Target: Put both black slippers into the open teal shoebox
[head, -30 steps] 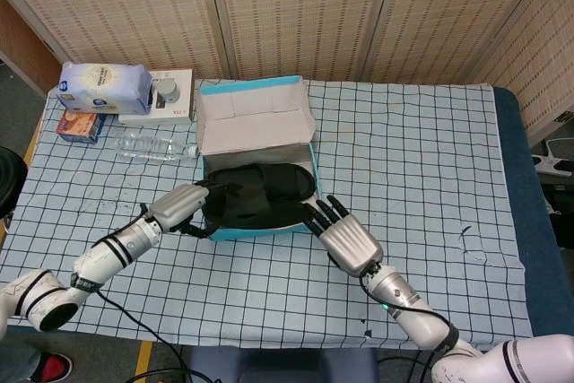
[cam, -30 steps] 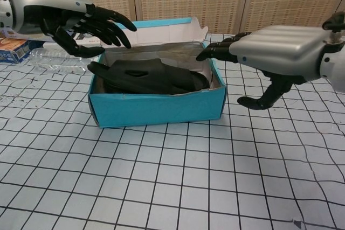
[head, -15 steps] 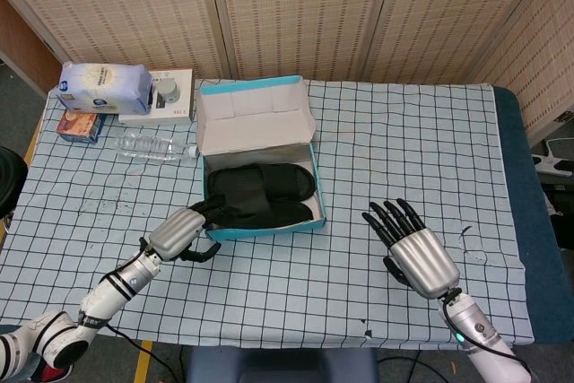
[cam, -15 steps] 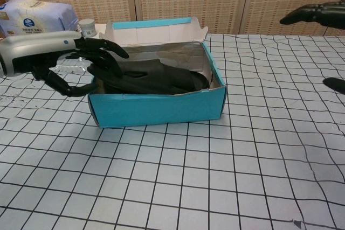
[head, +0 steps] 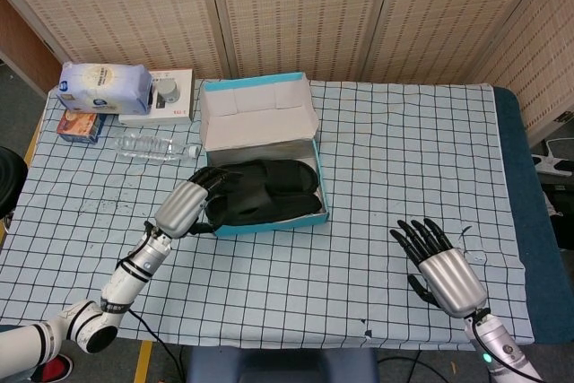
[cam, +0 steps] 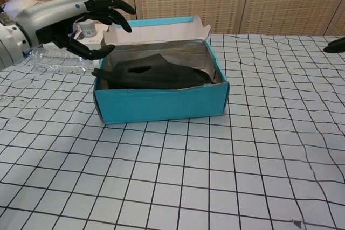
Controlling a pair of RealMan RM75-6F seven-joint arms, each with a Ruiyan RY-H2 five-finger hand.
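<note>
- Head view: since half a second ago the left hand point(head: 184, 206) has stayed at the teal shoebox point(head: 265, 173) at its 9 o'clock edge, fingers spread, holding nothing; the right hand point(head: 444, 265) has drifted further toward 5 o'clock, fingers fanned — well apart from the box.
- The black slippers point(head: 267, 191) lie inside the box, on the checked tablecloth point(head: 404, 150); woven screens behind.
- At 10 o'clock: a water bottle point(head: 154, 147) and a blue-white pack point(head: 105, 88).
- Chest view: the left hand point(cam: 81, 17) hovers above the box's point(cam: 161, 103) left end, where one slipper point(cam: 151, 74) pokes over the rim; only a dark fingertip of the right hand point(cam: 336, 45) shows.
</note>
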